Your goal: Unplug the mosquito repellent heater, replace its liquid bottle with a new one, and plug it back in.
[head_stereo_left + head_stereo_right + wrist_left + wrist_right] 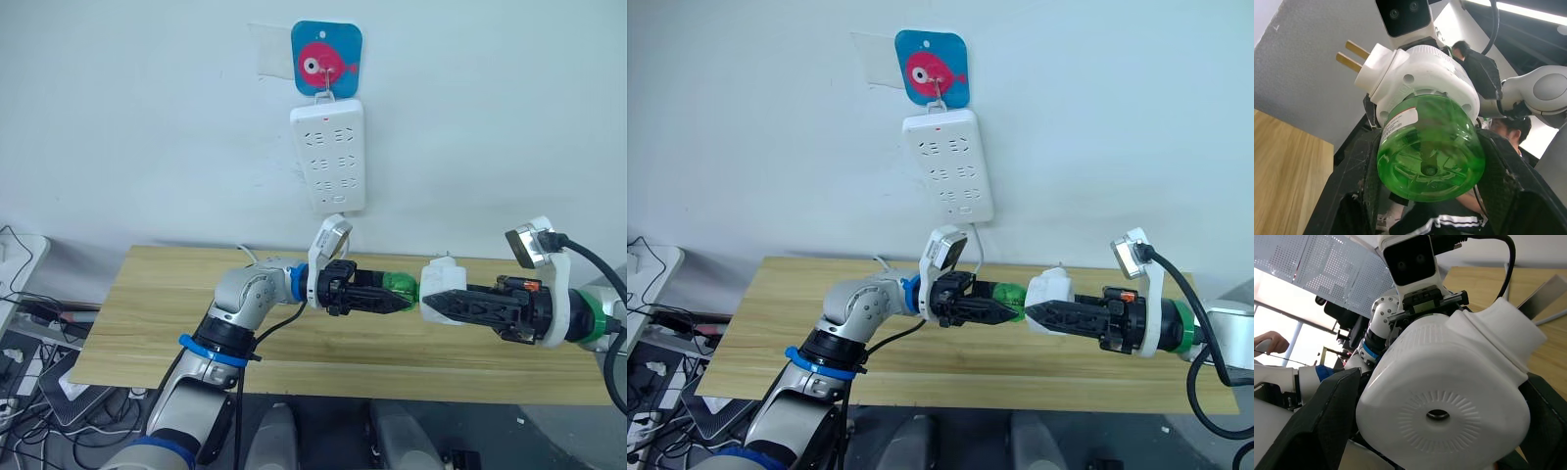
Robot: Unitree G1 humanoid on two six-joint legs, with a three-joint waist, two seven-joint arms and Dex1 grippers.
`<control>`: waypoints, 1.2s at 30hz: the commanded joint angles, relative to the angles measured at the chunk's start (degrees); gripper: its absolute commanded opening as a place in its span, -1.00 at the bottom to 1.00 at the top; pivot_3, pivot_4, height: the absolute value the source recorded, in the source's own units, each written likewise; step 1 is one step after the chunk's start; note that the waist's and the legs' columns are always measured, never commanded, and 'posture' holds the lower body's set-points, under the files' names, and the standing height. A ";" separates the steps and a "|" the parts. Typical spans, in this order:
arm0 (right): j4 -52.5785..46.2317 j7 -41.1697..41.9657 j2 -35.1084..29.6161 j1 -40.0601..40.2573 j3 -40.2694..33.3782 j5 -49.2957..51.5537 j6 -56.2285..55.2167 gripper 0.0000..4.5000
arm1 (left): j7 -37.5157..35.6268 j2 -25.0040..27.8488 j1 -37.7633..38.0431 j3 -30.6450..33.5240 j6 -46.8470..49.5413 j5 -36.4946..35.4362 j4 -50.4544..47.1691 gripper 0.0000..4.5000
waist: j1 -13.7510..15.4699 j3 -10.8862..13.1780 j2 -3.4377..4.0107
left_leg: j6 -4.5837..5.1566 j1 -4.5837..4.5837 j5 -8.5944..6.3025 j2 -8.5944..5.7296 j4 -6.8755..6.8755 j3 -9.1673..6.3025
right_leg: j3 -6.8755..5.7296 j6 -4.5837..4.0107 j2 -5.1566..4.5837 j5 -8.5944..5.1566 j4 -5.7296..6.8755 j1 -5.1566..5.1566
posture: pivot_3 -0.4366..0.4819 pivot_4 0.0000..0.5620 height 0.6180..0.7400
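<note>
Above the counter (147, 294), left end effector (392, 294) clamps green bottle (1430, 147); right end effector (436, 299) clamps heater (1449, 401), 2 prongs (1354, 55) visible from left wrist.

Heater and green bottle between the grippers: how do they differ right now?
The mosquito repellent heater is opaque white with two metal prongs; the green bottle is clear green with a label. The right gripper clamps the heater, the left gripper the bottle. Both are held level above the table, still joined.

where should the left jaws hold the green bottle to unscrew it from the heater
Grip the green bottle across its round body near the base, coming end-on from the side away from the heater; its neck sits inside the heater, which the right gripper holds.
</note>
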 commanded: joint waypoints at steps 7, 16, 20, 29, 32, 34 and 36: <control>-2.55 1.91 -0.64 -0.10 2.09 1.47 -0.81 0.97 | 0.53 -0.70 -0.80 1.16 -0.98 -0.57 -0.65 0.02 | 0.01 0.00 0.00 | 0.00 0.00 0.00 0.00 0.00 0.00 | 0.00 0.00 0.00 0.00 0.00 0.00 | -0.28 -0.26 1.00; -5.75 -1.73 3.34 2.12 4.41 1.47 -4.74 0.97 | 1.47 -1.51 -1.67 2.15 -1.07 -0.38 0.31 0.02 | 0.05 0.00 0.00 | 0.00 -0.02 0.00 -0.01 0.01 -0.02 | -0.01 0.00 -0.01 0.00 -0.01 0.00 | -0.27 -0.25 1.00; -7.47 -2.04 4.40 5.17 3.40 1.47 -6.76 0.97 | 1.33 -1.35 -1.73 2.14 -1.47 -0.12 0.86 0.02 | 0.05 0.00 0.00 | 0.00 -0.01 0.00 -0.01 0.01 -0.04 | -0.02 0.00 -0.01 0.00 0.00 0.00 | -0.27 -0.24 1.00; -8.96 10.77 -3.50 27.47 -14.19 1.47 -4.95 0.97 | 0.99 -1.41 -2.37 2.43 -2.06 0.37 2.16 0.02 | 0.13 0.00 0.00 | 0.00 -0.04 0.00 -0.05 0.05 -0.04 | -0.03 0.06 -0.03 0.03 -0.02 0.02 | -0.30 -0.23 1.00; -4.86 11.14 -6.21 34.37 -24.23 1.47 0.27 0.97 | 0.76 -1.55 -2.88 2.63 -1.93 0.40 2.61 0.02 | 0.12 0.00 -0.03 | 0.01 0.01 0.00 -0.04 0.05 -0.04 | -0.03 0.07 -0.01 0.03 -0.01 0.08 | -0.31 -0.24 1.00; 0.15 6.09 -6.06 32.55 -24.57 1.47 -0.50 0.97 | 0.57 -1.55 -3.00 2.69 -1.82 0.40 2.76 0.02 | -0.12 -0.01 -0.08 | 0.01 0.02 0.01 -0.04 0.05 -0.02 | 0.00 0.09 0.00 0.03 -0.02 0.09 | -0.32 -0.24 1.00; 5.96 0.61 -5.20 26.66 -22.69 1.47 -2.21 0.97 | 0.34 -1.49 -3.09 2.52 -1.73 0.40 2.74 0.02 | -0.54 -0.01 -0.09 | 0.01 0.07 0.01 -0.03 0.07 0.09 | 0.10 0.14 0.01 0.06 -0.03 0.09 | -0.33 -0.24 1.00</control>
